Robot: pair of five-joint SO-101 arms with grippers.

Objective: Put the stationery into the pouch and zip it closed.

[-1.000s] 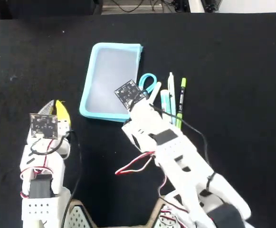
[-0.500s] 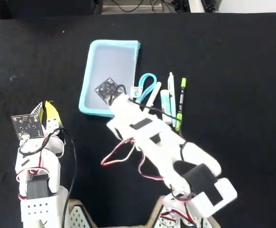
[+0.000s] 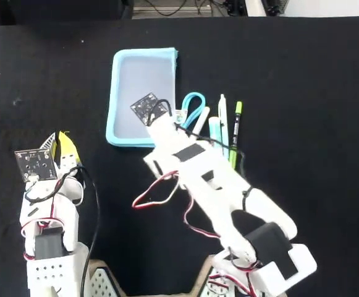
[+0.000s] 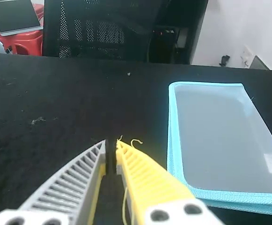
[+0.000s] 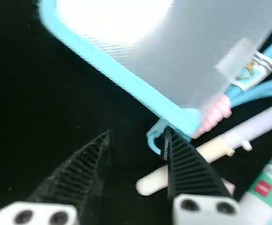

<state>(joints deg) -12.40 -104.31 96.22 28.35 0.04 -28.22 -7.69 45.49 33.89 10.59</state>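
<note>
The light-blue pouch [image 3: 141, 86] with a translucent grey face lies flat at the table's middle. To its right lie a blue strap loop, a white pen [image 3: 222, 114], a green pen [image 3: 236, 127] and a glue stick [image 3: 215, 133]. My right arm [image 3: 191, 161] reaches over the pouch's near right corner. My right gripper [image 5: 136, 136] is open with nothing between its fingers; one fingertip [image 5: 169, 138] sits right beside the pouch's zipper pull [image 5: 154, 137]. My left gripper [image 3: 63, 143] is shut and empty, on the near left, apart from the pouch [image 4: 220, 140].
A black cloth covers the table [image 3: 309, 74]. A black mesh chair [image 4: 107, 28] stands beyond the far edge. Red and white wires [image 3: 157, 201] hang from the right arm. There is free room to the left of and beyond the pouch.
The right arm swung left and back over the pouch's near corner. The pouch turned from tilted to nearly square and slid a little farther away. The left arm shifted left, then stayed still.
</note>
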